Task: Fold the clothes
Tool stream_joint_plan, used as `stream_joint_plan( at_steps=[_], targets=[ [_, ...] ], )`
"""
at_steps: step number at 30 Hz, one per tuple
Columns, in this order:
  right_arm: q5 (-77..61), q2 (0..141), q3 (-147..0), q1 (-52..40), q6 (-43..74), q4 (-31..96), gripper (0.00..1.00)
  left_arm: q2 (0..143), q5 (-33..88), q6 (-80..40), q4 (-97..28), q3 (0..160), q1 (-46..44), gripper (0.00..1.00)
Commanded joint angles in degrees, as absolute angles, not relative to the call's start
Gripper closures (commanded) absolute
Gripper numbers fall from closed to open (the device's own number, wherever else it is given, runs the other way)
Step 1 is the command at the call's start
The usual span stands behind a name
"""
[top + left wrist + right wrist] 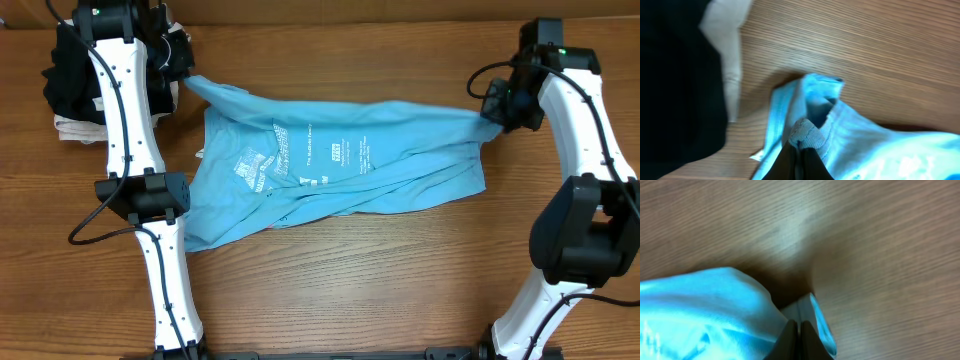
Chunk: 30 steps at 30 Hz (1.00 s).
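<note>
Sprawling across the worktop [400, 270], the sky-blue T-shirt [330, 165] lay pulled between both arms, the left gripper [801, 147] clenched on one bunched end and the right gripper [799, 330] pinching the opposite edge. Soft, light cloth, likely to sag; hems looked the surest holds.

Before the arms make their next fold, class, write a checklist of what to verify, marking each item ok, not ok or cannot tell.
1. Left gripper shut on T-shirt: ok.
2. Right gripper shut on its opposite end: ok.
3. T-shirt lying flat: not ok, wrinkled and bunched.
4. T-shirt apart from black garment and beige garment: ok, bare wood between.
5. Sleeves tucked in: cannot tell.
</note>
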State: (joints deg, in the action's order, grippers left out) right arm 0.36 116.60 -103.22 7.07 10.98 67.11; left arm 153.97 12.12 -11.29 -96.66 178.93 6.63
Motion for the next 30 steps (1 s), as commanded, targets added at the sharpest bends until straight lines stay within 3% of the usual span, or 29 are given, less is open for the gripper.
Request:
stream_joint_plan(
  at_steps=[1, 7, 19, 30],
  targets=[
    [-3.6, 112.0, -105.2, 9.1, 11.7, 69.6, 0.96, 150.9, 19.4, -8.1, -96.8, 180.0, 6.8, 0.96],
    [-5.3, 111.9, -104.9, 10.6, 11.3, 71.7, 0.96, 147.9, 21.1, -8.1, -96.8, 176.6, 6.7, 0.96],
    [-6.1, 111.9, -104.9, 10.6, 10.6, 76.9, 0.96, 130.5, 8.3, -7.6, -96.8, 143.2, 6.3, 0.96],
    [-6.1, 111.9, -98.2, 10.6, 10.4, 78.6, 0.96, 129.5, 3.8, -5.7, -95.7, 117.8, 5.8, 0.96]
  ],
)
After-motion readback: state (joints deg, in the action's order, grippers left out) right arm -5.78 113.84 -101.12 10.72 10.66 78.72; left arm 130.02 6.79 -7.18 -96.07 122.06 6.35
